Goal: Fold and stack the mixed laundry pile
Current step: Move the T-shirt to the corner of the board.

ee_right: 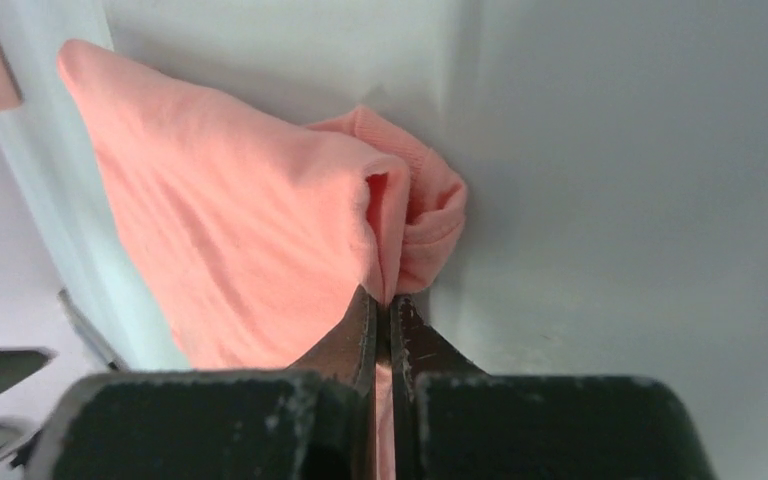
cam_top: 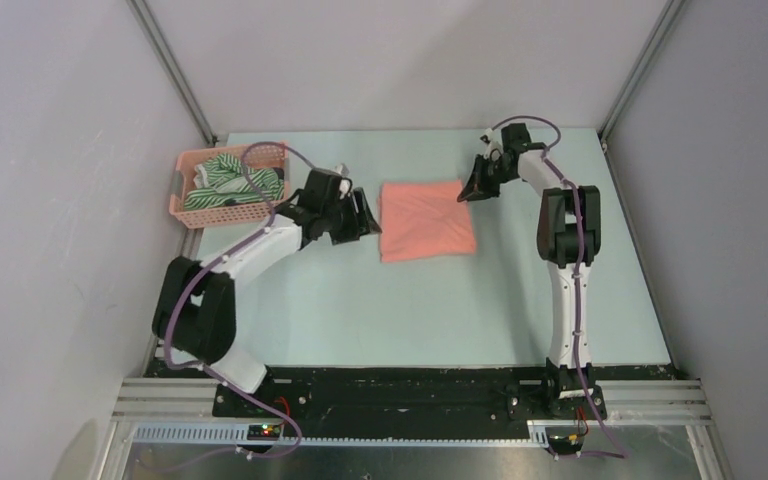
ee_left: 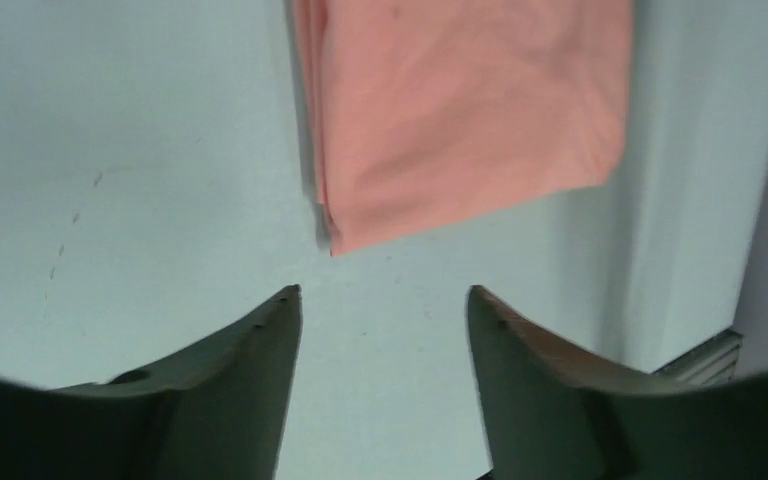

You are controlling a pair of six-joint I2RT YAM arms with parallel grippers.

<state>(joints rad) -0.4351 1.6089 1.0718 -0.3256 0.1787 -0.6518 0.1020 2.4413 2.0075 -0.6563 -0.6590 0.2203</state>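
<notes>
**Right gripper [ee_right: 383, 300] clamped on a corner of the shirt [cam_top: 427, 220]; left gripper [ee_left: 385, 295] open beside it.**

The folded salmon-pink shirt lies flat on the table [cam_top: 410, 310] between the two grippers. The right gripper's jaws are closed on a bunched corner at the shirt's far right. Cloth is pinched between the fingertips, and the rest of the shirt spreads away ahead of them and to their left. The left gripper sits just beside the shirt's left edge with its fingers spread wide over bare table. The shirt's nearest corner lies just ahead of the tips without touching them. Behind and to the left of the left gripper, the striped garment [cam_top: 225, 180] lies in the basket [cam_top: 220, 212].
</notes>
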